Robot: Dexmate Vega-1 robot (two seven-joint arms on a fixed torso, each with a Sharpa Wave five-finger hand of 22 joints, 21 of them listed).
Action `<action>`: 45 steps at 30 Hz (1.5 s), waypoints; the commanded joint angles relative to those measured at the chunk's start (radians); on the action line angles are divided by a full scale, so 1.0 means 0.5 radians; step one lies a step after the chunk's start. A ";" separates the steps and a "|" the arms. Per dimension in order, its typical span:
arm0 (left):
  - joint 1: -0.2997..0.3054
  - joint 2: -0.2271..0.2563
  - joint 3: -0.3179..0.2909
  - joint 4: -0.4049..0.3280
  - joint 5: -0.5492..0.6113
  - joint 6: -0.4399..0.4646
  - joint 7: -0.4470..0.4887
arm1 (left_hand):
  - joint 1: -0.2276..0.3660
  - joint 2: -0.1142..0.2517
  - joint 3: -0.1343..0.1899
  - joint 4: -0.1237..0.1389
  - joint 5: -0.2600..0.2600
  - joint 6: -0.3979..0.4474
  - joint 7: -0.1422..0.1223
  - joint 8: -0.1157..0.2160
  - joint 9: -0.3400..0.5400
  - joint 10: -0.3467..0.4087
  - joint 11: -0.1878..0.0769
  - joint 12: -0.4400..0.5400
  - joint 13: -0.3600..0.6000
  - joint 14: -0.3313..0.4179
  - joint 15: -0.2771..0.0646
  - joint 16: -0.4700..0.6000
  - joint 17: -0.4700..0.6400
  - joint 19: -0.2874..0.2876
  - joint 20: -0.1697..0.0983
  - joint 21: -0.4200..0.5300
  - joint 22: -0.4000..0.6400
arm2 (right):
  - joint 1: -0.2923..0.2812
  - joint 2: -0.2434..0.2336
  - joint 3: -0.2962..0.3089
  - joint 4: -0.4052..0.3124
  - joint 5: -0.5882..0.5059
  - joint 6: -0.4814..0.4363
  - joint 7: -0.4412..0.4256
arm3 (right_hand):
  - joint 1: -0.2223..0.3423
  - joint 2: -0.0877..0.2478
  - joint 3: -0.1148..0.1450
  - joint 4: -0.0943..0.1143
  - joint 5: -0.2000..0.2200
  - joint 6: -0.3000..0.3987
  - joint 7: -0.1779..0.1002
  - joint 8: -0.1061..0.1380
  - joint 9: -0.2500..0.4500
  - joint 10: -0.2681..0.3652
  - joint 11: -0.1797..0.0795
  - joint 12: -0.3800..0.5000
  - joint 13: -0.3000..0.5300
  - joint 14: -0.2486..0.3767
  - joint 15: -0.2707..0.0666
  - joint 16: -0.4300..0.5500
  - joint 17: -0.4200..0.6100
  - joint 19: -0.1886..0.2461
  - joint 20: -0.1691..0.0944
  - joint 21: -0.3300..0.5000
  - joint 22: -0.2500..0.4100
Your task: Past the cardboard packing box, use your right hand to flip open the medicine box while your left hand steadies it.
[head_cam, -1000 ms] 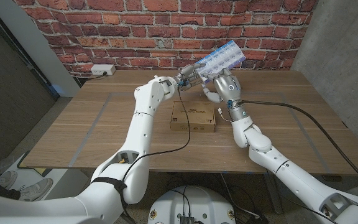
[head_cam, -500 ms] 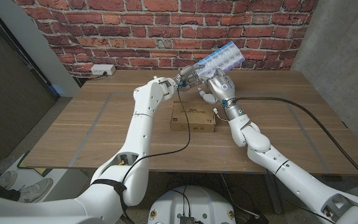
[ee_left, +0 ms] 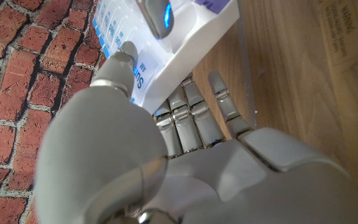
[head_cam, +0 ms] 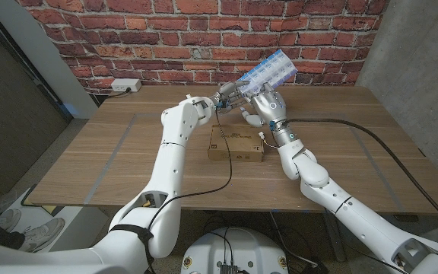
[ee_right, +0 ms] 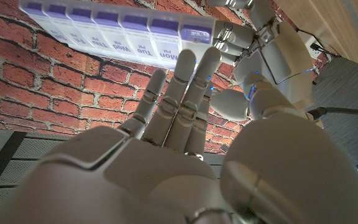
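Left hand (head_cam: 230, 96) fingers clamp the medicine box (head_cam: 271, 71) labelled "Mon PM"; right hand (head_cam: 268, 104) fingers spread beneath.

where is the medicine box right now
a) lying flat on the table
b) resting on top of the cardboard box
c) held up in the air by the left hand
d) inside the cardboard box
c: the left hand grips one end of the medicine box, which tilts upward above the table, past the cardboard box.

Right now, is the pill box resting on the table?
No. In the head view the left hand holds the pill box tilted up in the air, above the table.
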 commanded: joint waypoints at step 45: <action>0.044 -0.015 -0.012 -0.086 0.040 0.070 0.035 | 0.033 0.153 0.165 0.093 0.059 0.054 0.076 0.044 0.222 0.116 -0.057 0.022 0.089 0.038 -0.222 0.008 0.008 0.023 0.011 0.007 0.000 | -0.061 -0.048 0.026 -0.080 -0.079 0.000 -0.038 | -0.330 -0.071 0.151 0.025 0.123 0.282 -0.393 0.311 0.111 -0.497 -0.088 -0.545 -0.978 -0.097 -0.073 -0.690 -1.038 -0.037 -0.046 0.177 -0.041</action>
